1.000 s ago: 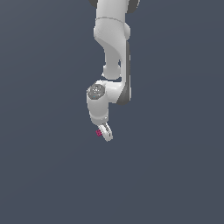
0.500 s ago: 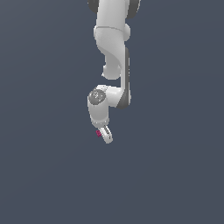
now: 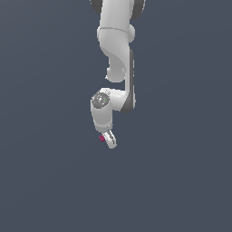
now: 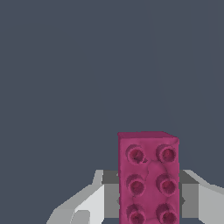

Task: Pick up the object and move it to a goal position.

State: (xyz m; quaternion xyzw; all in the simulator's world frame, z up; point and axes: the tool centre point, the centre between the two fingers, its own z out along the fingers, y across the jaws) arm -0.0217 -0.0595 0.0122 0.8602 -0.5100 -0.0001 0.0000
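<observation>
end effector [image 3: 109, 140] clamped on pink brick [image 4: 148, 177] | studs face wrist cam | held for carry to goal

The arm [image 3: 117, 54] hangs down from the top of the exterior view, near the middle. Below it sits the wrist [image 3: 103, 108], and below that the gripper [image 3: 108, 139], angled toward the exterior view's right. The brick [image 3: 102, 138] sits at the gripper's tip, on the side toward the exterior view's left, touching it. In the wrist view the brick [image 4: 148, 179] stands between the two fingers [image 4: 83, 205], one on each side, studs facing the camera.
</observation>
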